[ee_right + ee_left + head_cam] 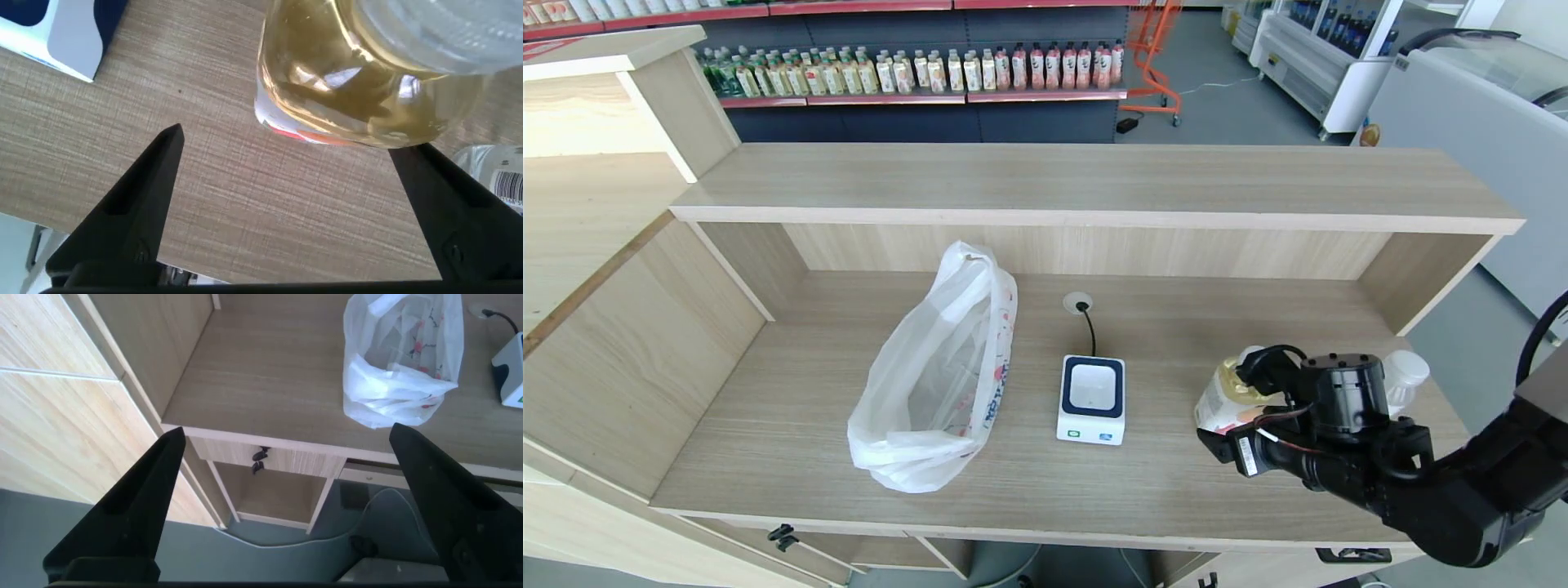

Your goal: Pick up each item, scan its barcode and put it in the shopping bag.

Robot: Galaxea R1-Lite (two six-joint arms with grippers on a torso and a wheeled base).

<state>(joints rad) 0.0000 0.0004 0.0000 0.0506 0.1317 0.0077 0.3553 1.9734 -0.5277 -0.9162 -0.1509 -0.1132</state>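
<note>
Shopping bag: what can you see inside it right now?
No item shows inside the shopping bag. Through its thin plastic only the wooden counter and the bag's own print are visible. The bunched folds at its near end cover that part, so something small there cannot be ruled out.

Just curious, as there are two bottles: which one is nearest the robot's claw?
The bottle of yellow drink: it sits between the right claw's open fingers, on the scanner's side. The white-capped bottle is farther off.

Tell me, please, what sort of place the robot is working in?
Most likely a convenience-store checkout: a barcode scanner and a shopping bag sit on the wooden counter, with shelves of bottled drinks and freezers behind.
</note>
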